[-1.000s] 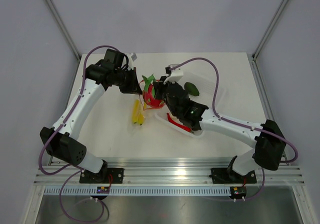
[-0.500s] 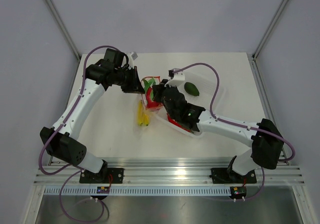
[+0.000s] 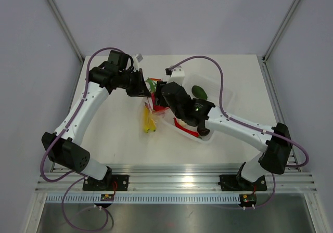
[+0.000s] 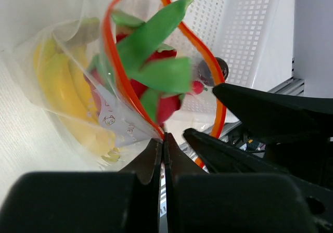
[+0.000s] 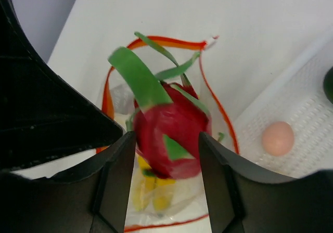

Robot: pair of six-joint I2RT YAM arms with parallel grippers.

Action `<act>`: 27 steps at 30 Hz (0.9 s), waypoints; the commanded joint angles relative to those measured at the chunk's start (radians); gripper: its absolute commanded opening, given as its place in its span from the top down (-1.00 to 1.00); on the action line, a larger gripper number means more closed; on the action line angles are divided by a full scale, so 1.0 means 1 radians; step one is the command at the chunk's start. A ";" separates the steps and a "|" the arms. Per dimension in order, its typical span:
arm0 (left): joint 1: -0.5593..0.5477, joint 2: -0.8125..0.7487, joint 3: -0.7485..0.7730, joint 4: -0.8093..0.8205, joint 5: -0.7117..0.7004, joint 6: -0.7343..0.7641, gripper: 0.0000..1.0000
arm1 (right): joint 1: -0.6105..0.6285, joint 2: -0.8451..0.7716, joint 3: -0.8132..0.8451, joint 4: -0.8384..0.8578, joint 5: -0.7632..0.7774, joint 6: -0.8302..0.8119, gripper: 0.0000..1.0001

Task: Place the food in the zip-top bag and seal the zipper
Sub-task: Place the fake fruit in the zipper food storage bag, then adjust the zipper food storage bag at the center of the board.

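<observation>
what just changed: a second back the dragon fruit (image 5: 171, 121) is already in the bag's mouth in plain sight from the top camera, now the right arm has pushed further in and it sits down inside the orange loop, mostly hidden under the wrist from above

right gripper (image 5: 166, 135): fingers part open at the dragon fruit, not holding it

left gripper (image 4: 162, 139): pinched together on the rim of the zip-top bag (image 4: 73, 33), same spot as before, holding the mouth up and open

zipper (image 5: 169, 40): wide open, bowed into a ring around the fruit's green leaves

banana (image 3: 149, 119): already in the bag, lying deeper in than the fruit, and it has slid a touch along with the bag

still outside: avocado (image 3: 199, 92), chilli (image 3: 186, 128) and the small whitish piece (image 5: 277, 138) are all in the clear tray (image 3: 221, 90)

what it means: second item is basically delivered, I reckon the open right hand just needs backing out without dragging the rim; sealing is a long way off
</observation>
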 commanded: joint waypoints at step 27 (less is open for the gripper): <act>0.014 -0.076 0.096 0.011 0.009 0.041 1.00 | -0.192 0.017 -0.013 -0.269 -0.352 0.122 -0.27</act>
